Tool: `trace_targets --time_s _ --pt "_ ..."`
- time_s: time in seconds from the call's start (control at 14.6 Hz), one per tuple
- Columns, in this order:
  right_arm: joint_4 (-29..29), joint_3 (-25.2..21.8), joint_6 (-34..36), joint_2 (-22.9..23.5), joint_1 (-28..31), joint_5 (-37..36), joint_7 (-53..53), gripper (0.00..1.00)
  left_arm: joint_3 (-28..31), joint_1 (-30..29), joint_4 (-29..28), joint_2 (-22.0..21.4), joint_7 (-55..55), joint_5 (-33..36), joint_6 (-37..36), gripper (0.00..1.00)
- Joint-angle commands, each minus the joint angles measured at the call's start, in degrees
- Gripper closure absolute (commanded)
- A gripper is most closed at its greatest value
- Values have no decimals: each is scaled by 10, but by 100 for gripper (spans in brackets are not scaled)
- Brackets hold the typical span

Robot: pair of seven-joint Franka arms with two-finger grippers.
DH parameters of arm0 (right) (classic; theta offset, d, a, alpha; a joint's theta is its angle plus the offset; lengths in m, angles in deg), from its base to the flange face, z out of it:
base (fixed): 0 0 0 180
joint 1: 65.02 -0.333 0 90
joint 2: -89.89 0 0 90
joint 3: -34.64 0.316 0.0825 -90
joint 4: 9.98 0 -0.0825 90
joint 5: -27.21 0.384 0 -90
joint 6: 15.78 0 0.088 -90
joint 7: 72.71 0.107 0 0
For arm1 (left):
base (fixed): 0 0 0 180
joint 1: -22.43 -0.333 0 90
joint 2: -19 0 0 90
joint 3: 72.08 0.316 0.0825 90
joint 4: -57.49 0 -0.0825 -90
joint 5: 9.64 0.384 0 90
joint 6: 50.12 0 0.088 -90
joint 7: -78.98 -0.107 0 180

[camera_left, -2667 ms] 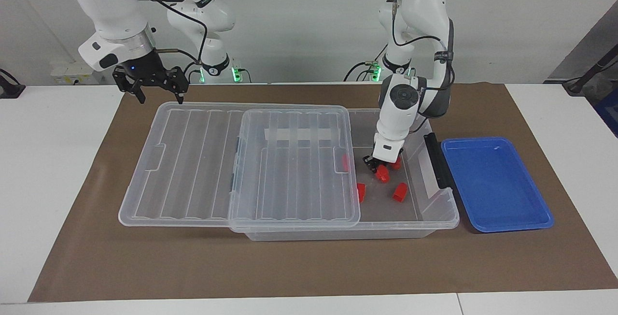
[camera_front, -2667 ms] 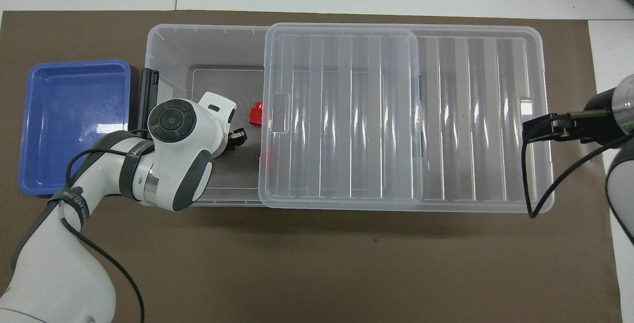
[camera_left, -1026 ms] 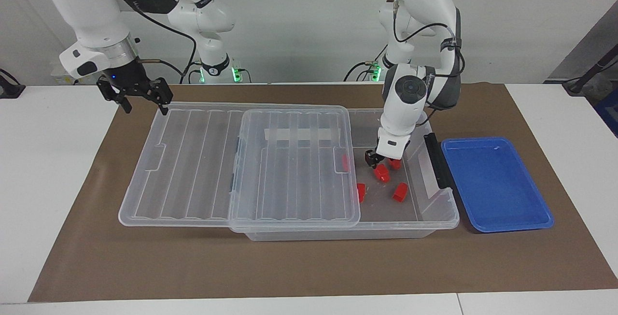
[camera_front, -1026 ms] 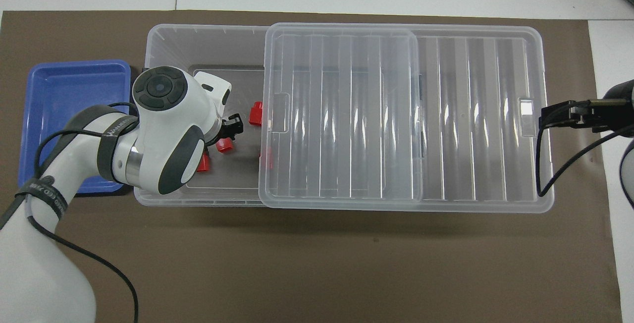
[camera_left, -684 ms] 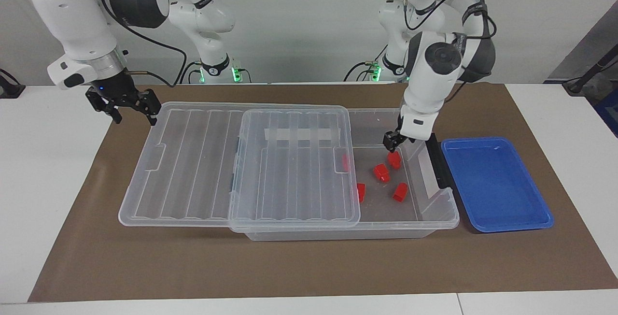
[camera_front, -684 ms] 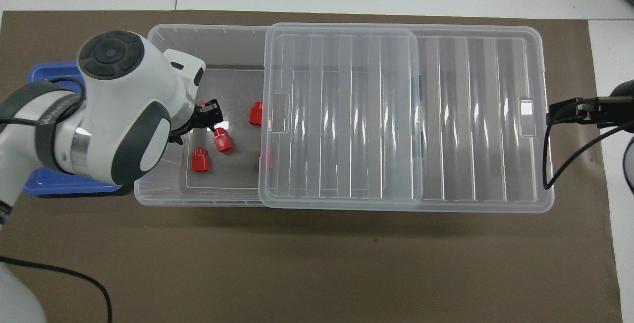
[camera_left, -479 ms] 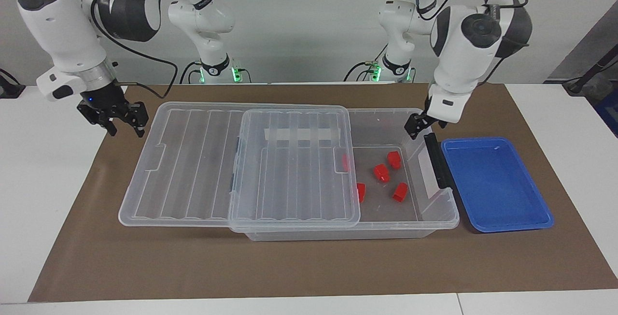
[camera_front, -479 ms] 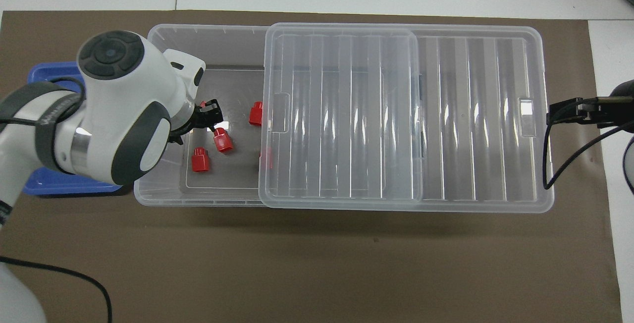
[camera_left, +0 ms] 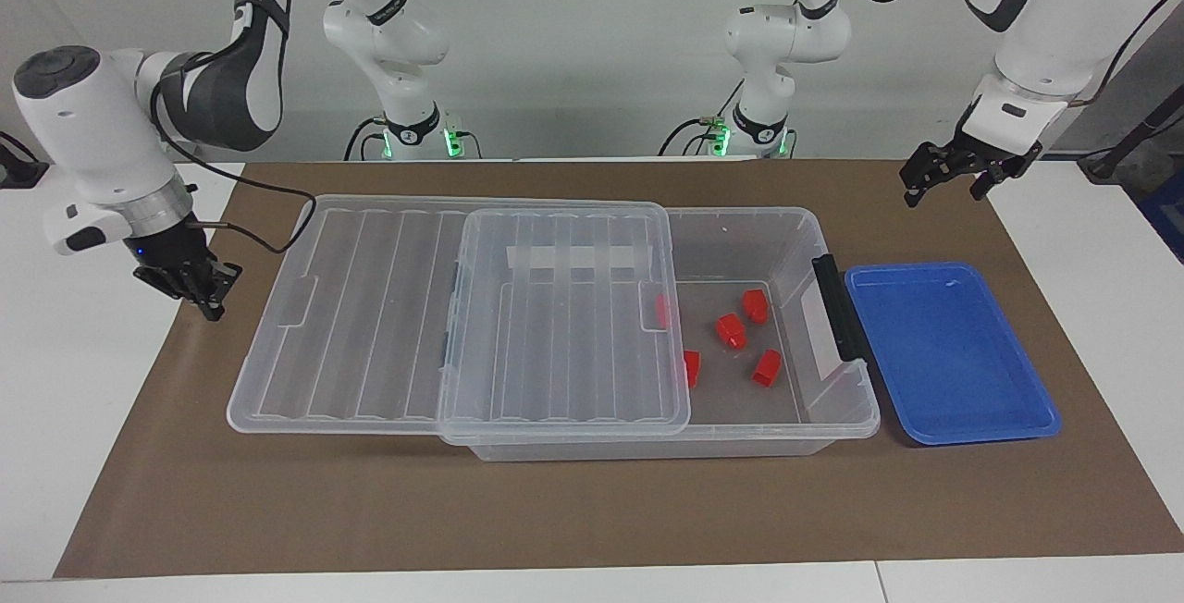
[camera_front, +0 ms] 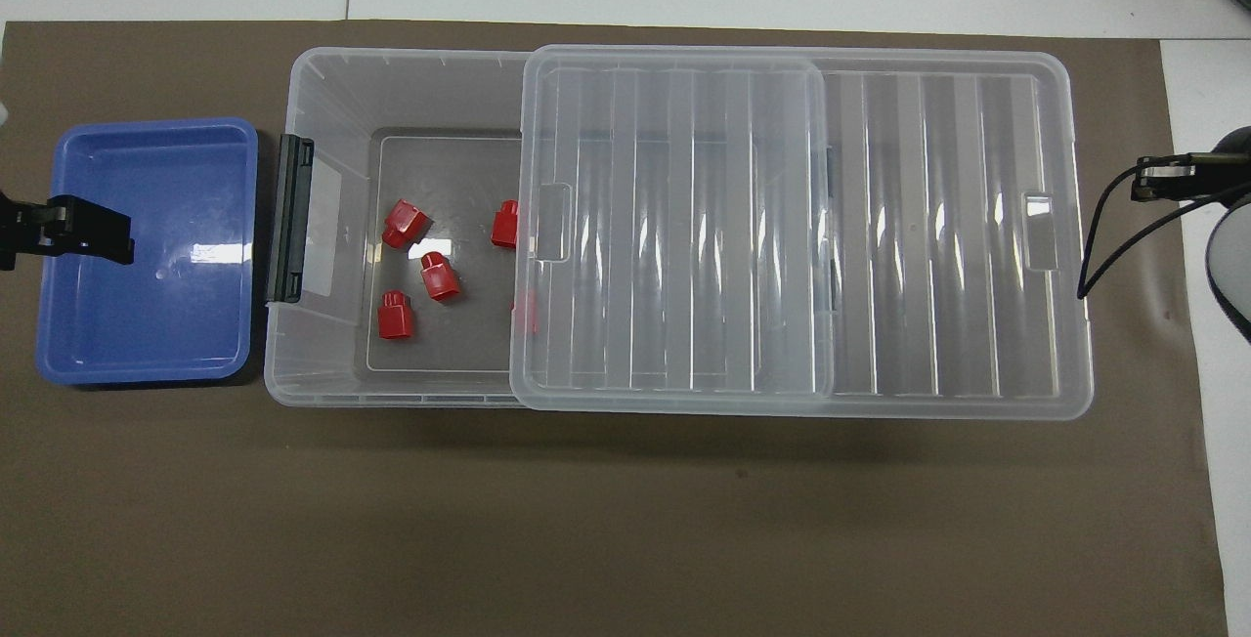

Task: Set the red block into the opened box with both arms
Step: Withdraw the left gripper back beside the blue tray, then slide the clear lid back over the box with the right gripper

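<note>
1. My left pincer (camera_left: 953, 179) hangs in the air with its jaws spread and nothing between them, up over the blue tray at my left arm's end of the table.
2. Below it lies the blue tray (camera_left: 962, 432), bare inside.
3. My right pincer (camera_left: 205, 296) is clenched shut on nothing, low over the mat at my right arm's end, just beside the end of the clear lid (camera_left: 370, 307) but apart from it.
4. The box (camera_left: 837, 413) sits between my two pincers, its black handle (camera_left: 837, 307) just beside the tray.
5. The lid is slid toward my right pincer, leaving the box open at the end toward my left pincer.
6. In that open part three red blocks rest on the floor of the box; the red block (camera_left: 755, 305) nearest my left pincer stands close to the handle end.
7. Two more red blocks show partly under the lid's edge, one at (camera_left: 690, 368).
</note>
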State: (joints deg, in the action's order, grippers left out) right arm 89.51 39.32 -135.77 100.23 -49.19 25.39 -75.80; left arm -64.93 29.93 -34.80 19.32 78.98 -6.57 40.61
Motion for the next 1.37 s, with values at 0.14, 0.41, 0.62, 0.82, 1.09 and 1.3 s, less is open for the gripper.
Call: trace_targets --time_s 0.14,0.41,0.62,0.82,1.09,1.3 --pt "1 6 -28 18 2 2 -18 100 -6 1 -13 -7 -9 7 -3 0" --pt "13 9 -24 15 -18 3 -15 100 -13 -23 1 -15 -25 9 -17 0" --pt "14 9 -17 14 -34 5 -14 100 -36 -48 5 -13 -61 6 -35 0" --pt "14 17 -6 14 -50 6 -13 100 -32 -49 15 -11 -82 2 -42 0" --pt "14 18 2 13 -94 6 3 100 -30 -45 7 -15 -90 2 -30 0" --pt "13 18 9 12 -137 6 27 100 -29 -42 4 -15 -84 2 -28 0"
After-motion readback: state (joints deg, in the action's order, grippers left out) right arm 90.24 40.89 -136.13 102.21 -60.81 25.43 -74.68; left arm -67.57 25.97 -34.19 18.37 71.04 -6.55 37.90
